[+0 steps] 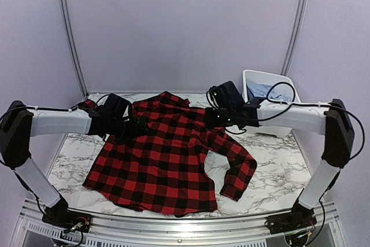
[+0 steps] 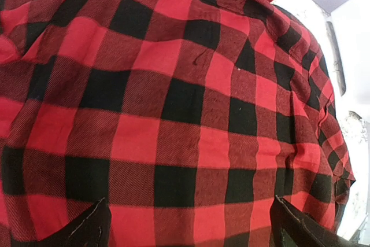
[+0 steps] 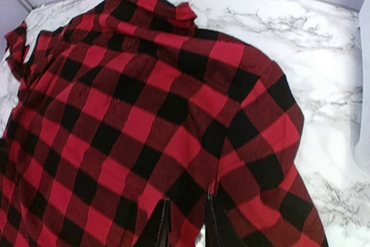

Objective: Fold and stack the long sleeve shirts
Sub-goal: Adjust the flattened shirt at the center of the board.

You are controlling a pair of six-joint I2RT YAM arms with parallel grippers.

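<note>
Shirt point(image 1: 156, 160) lies spread beneath both arms' jaws.

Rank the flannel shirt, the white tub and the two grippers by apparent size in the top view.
1. flannel shirt, by far the largest.
2. white tub, partly hidden by the right arm.
3. left gripper and right gripper: look alike, left unranked.

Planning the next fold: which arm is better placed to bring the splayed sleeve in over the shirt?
Probably the right. The right gripper hovers above the red flannel shirt at the shoulder of that sleeve, on its side; the left gripper hangs open over the opposite shoulder.
</note>
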